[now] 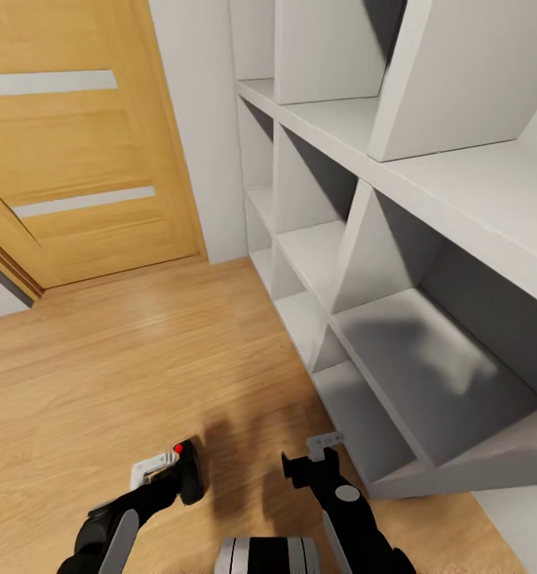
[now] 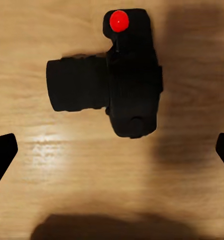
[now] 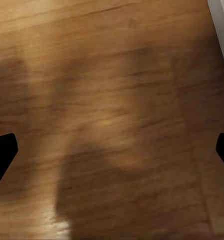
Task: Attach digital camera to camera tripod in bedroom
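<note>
The digital camera (image 2: 126, 85) is a black body with a red dot on its humped top, its lens pointing sideways. It appears to rest on the light wood floor (image 1: 141, 359). In the head view the digital camera (image 1: 190, 472) sits right at the tip of my left gripper (image 1: 166, 469). My left gripper (image 2: 112, 150) is open, its fingertips (image 2: 2, 150) wide apart and clear of the camera. My right gripper (image 1: 308, 453) hangs open over bare floor beside the shelf, nothing between its fingers. The camera tripod is out of view.
A white cubby shelf (image 1: 396, 319) with slanted dividers runs along the right, close to my right arm. A wooden door (image 1: 77, 159) stands at the far left, next to a white wall (image 1: 197, 119). Open floor lies between them.
</note>
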### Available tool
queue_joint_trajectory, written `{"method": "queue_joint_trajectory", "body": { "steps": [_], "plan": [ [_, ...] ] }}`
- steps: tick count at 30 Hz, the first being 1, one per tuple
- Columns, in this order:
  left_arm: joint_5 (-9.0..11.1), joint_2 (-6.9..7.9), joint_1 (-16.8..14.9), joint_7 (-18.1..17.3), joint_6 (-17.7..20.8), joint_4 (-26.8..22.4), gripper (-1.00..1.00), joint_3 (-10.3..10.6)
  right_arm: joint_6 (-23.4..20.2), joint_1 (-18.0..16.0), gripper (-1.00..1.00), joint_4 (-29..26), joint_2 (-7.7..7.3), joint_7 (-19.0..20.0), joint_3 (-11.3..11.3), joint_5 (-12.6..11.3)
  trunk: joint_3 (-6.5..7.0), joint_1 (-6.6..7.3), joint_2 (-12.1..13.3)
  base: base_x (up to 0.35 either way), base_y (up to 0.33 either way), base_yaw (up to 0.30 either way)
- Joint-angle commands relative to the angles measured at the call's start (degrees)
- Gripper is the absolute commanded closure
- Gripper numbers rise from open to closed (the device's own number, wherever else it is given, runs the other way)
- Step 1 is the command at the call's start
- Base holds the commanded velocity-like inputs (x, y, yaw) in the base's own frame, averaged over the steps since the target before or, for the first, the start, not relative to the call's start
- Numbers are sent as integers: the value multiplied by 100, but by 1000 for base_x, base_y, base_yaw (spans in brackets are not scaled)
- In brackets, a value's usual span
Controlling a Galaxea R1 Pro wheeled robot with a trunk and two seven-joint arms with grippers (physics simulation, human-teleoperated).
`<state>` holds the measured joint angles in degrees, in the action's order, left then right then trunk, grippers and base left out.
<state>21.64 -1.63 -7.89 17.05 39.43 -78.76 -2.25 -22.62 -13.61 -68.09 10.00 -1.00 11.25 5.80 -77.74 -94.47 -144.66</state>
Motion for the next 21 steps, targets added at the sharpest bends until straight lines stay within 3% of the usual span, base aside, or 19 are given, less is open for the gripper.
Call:
{"method": "queue_joint_trajectory", "body": {
  "steps": [1,4,21],
  "plan": [
    [58,-4,-4,44,23,-2,-100,18,-41,-2,-100,-12,0,-9,8,59,-27,-1,-3,0,0,0],
    [53,-4,-7,51,40,14,-100,98,-48,-3,-100,-22,0,-6,15,58,-93,-9,-7,0,0,0],
    [51,-4,-8,93,41,19,-100,119,-30,-4,-100,-54,0,-11,-37,79,-470,-53,-30,0,0,0]
  ]
}}
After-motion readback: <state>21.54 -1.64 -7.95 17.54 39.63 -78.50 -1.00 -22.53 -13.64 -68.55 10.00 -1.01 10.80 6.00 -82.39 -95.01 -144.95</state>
